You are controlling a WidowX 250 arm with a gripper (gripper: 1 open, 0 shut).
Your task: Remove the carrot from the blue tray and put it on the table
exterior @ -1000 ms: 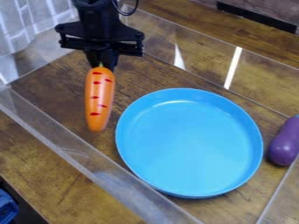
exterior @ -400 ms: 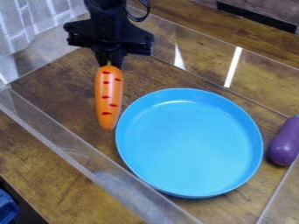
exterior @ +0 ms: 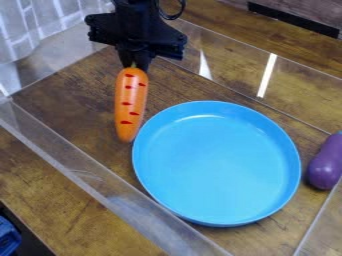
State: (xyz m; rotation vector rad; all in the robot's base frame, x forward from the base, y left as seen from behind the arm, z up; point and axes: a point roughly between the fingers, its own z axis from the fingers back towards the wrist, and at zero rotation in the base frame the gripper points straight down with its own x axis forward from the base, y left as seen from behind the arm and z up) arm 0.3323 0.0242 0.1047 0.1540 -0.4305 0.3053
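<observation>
The orange carrot [exterior: 128,103] with red marks hangs point-down from my black gripper [exterior: 132,62], which is shut on its upper end; the leafy top is hidden in the fingers. The carrot's tip reaches down close to the table [exterior: 67,110], just left of the blue tray [exterior: 218,163]; whether the tip touches the wood I cannot tell. The round bright blue tray has nothing in it.
A purple eggplant-like object [exterior: 325,161] lies at the tray's right side. Clear acrylic walls [exterior: 80,170] border the wooden tabletop in front and at the back. Bare wood lies left of the carrot.
The gripper and the carrot have drifted a little to the right and up in the picture, staying just left of the tray. The grip is unchanged.
</observation>
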